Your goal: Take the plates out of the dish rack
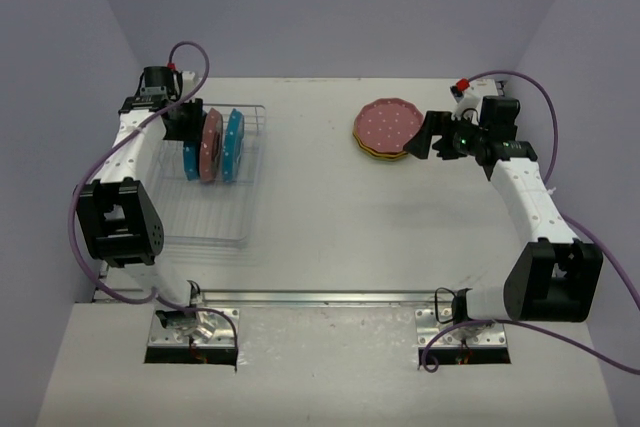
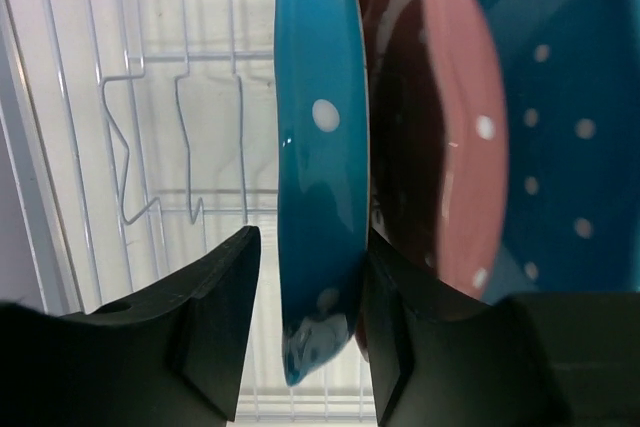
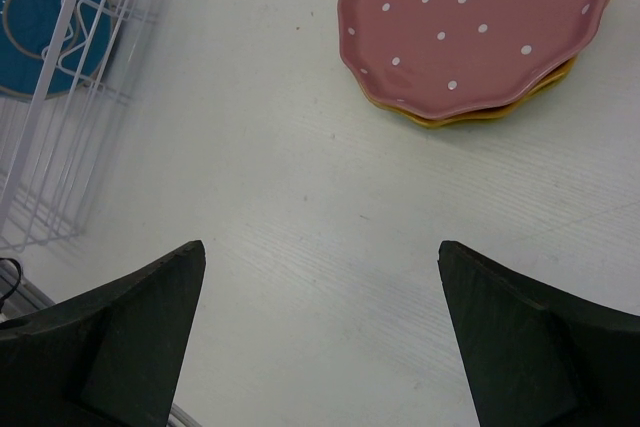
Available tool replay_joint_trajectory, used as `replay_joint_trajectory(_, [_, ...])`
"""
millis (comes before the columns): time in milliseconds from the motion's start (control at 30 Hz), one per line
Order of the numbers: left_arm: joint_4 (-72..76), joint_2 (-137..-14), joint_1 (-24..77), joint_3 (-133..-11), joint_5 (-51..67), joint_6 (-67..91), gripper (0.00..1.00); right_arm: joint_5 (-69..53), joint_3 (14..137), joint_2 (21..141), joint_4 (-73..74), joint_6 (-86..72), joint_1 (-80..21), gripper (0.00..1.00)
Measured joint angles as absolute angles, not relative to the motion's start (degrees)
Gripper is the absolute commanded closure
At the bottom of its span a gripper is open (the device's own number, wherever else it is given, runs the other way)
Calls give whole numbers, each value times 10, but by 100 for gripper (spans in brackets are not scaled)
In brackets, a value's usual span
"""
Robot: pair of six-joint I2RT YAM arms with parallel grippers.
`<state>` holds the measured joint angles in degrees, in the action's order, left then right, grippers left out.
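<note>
The wire dish rack [image 1: 200,219] stands at the left and holds three plates upright: a blue one [image 1: 190,159], a pink one [image 1: 211,147] and another blue one [image 1: 234,145]. My left gripper [image 1: 183,122] is open and straddles the rim of the leftmost blue plate [image 2: 320,147]. One finger is in the gap between that plate and the pink plate [image 2: 450,147], and the other stands clear on its outer side. A pink plate [image 1: 387,124] lies on a yellow one [image 1: 380,154] on the table at the right. My right gripper [image 1: 428,135] is open and empty beside that stack.
The right wrist view shows the pink plate [image 3: 480,27] on the yellow one [image 3: 470,117], bare table under the gripper [image 3: 320,287], and the rack's corner [image 3: 60,147] with a blue plate [image 3: 40,17]. Rack wires [image 2: 140,147] lie left of the plates.
</note>
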<state>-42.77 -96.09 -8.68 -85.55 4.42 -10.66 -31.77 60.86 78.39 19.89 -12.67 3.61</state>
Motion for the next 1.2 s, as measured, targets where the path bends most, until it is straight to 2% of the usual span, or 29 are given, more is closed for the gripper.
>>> replay_joint_trajectory(133, [-426,-983,-87,-852,36,-107,61,-318,609,784,200,-127,36,1])
replay_joint_trajectory(367, [-426,-990,-87,-851,53,-109,79,-320,609,784,201,-127,36,1])
replay_joint_trajectory(500, [-427,-990,-87,-851,64,-111,96,-322,609,784,202,-127,36,1])
replay_joint_trajectory(567, [-428,-990,-87,-851,68,-112,100,-325,609,784,202,-128,36,1])
replay_joint_trajectory(833, [-499,-990,-87,-900,70,-119,100,-338,609,784,203,-137,36,1])
replay_joint_trajectory(1200, [-580,-974,-73,-1090,66,-159,100,-359,609,783,202,-151,36,1])
